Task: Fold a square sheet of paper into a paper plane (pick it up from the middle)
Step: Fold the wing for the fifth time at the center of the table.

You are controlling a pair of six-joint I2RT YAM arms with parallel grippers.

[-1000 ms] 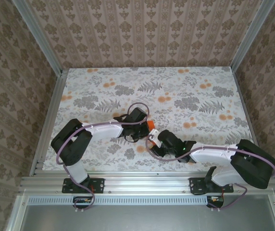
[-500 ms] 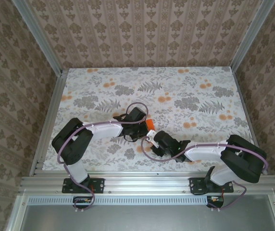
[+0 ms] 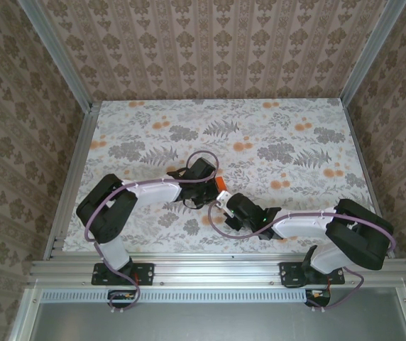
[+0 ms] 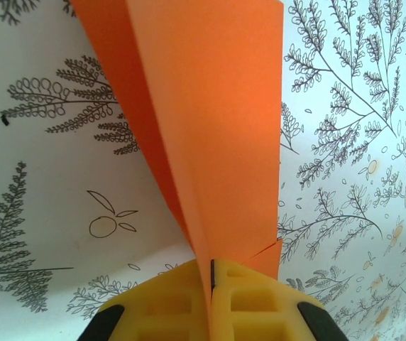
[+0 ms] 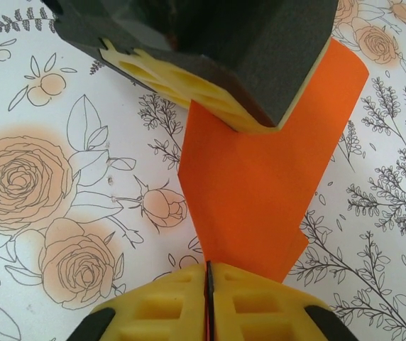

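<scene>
Folded orange paper was held over the floral table, around its middle and toward the near edge, pinched from two sides. The left gripper was closed tight on one folded edge, and the paper's far end ran off the top of that wrist view. The right gripper clamped the opposite tip, jaws closed on it. From above, the two grippers hid all but a sliver of the paper, so the fold's shape was hard to make out.

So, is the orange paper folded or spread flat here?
Folded: the orange paper shows layered flaps along a crease, pinched in the left gripper; the right gripper clamps another edge.
</scene>
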